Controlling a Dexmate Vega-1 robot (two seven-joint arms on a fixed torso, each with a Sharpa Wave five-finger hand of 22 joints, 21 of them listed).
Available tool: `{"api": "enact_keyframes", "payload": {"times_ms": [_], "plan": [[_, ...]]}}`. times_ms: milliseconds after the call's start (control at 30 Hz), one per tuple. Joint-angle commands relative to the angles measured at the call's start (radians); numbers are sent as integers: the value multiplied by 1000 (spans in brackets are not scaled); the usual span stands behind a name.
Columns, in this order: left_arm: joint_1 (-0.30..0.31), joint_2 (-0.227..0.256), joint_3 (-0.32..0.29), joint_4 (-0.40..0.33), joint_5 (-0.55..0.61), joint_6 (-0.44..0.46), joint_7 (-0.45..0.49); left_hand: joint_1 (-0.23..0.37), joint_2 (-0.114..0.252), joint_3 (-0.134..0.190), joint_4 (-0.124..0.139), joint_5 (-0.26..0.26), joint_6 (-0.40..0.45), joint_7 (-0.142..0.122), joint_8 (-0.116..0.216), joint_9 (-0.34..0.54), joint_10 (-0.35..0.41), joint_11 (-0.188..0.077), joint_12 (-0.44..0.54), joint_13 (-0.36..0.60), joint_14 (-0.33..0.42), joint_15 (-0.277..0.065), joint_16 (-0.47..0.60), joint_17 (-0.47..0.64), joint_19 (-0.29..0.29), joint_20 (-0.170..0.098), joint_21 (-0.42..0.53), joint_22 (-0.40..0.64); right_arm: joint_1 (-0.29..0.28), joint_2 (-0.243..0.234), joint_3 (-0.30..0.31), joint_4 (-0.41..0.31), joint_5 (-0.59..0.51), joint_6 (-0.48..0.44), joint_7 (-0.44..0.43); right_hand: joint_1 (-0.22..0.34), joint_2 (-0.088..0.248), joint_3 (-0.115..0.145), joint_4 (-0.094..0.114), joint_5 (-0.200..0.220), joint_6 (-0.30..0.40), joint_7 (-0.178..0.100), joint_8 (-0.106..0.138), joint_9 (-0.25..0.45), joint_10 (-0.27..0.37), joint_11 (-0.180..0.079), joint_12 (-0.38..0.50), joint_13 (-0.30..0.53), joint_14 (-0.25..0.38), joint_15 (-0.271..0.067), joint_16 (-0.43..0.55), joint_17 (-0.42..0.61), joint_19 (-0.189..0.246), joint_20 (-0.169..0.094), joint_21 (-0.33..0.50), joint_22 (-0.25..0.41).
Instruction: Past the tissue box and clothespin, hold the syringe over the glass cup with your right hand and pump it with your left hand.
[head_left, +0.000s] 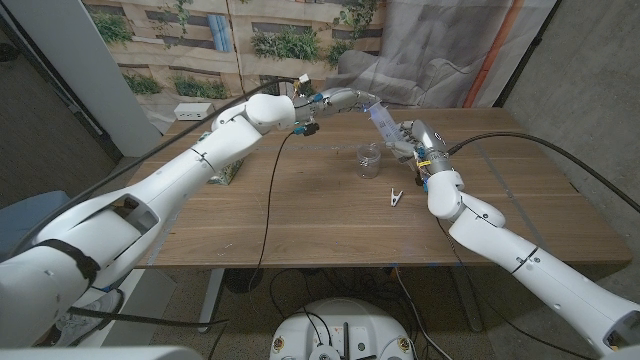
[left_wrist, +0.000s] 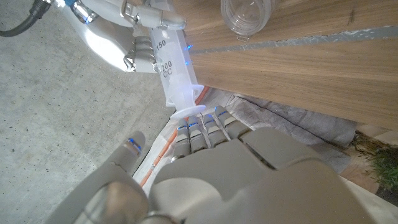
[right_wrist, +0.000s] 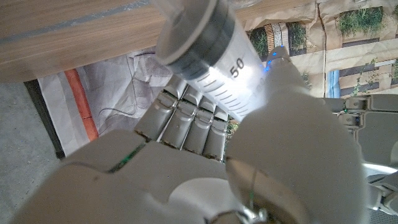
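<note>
My right hand (head_left: 420, 146) grips the barrel of a large clear syringe (head_left: 384, 121), which is tilted in the air just behind the glass cup (head_left: 369, 160). In the left wrist view the syringe (left_wrist: 175, 70) shows its 150 and 200 CC marks, and the right hand (left_wrist: 123, 38) wraps around it near the cup (left_wrist: 247, 12). My left hand (head_left: 338, 98) reaches its fingertips (left_wrist: 198, 122) onto the plunger end, with the thumb apart. The syringe (right_wrist: 211, 46) has its dark stopper near the 50 mark. A white clothespin (head_left: 397, 196) lies in front of the cup.
The tissue box (head_left: 228, 174) sits at the table's left, partly hidden by my left arm. A white box (head_left: 190, 111) stands at the far left corner. Grey sheeting and a plant-print backdrop hang behind the table (head_left: 300, 220).
</note>
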Motion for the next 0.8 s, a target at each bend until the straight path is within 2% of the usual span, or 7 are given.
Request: {"api": "enact_keyframes", "payload": {"times_ms": [33,167,367,633,800], "plan": [[27,25,-22,-45,37,12,67,0,72,3,-3,2,9,-1,7,1,5,2,5,0,3,-46,-4,2,9,-50,-2,5,-28,-9,6,-7,-9,-1,-21,-109,176,29,21,6,175,-115,-1,5,35,-33,4,5,1,-56,-4,6,7,-52,7,1],[23,27,-19,-44,47,4,62,1,75,5,-4,2,13,-2,9,2,7,1,6,0,8,-49,-2,2,13,-51,-1,5,-34,-3,13,6,6,30,-29,-110,176,29,22,6,175,-115,-1,5,36,-32,4,5,1,-55,-4,6,6,-52,7,1],[41,39,-36,-62,51,12,89,2,77,7,-4,2,15,-2,9,2,8,2,6,0,9,-48,-2,2,14,-51,-1,5,-36,2,8,11,-4,26,-35,-108,176,30,21,6,173,-116,-3,5,36,-33,4,5,0,-57,-5,7,5,-52,7,1],[110,66,-96,-114,20,46,169,3,78,8,-4,2,17,-2,9,2,11,1,7,0,10,-49,-2,3,15,-52,-1,5,-34,-12,3,23,-15,47,-26,-109,175,30,21,6,175,-117,-3,6,34,-33,3,6,-2,-56,-6,8,3,-52,6,1],[152,84,-120,-141,10,71,217,4,79,9,-4,3,18,-3,9,2,12,0,7,0,10,-48,-2,2,15,-50,-1,5,-31,-44,0,32,-39,87,-16,-111,173,30,22,5,173,-116,-4,6,27,-35,1,6,-5,-54,-8,8,-1,-52,5,1]]}}
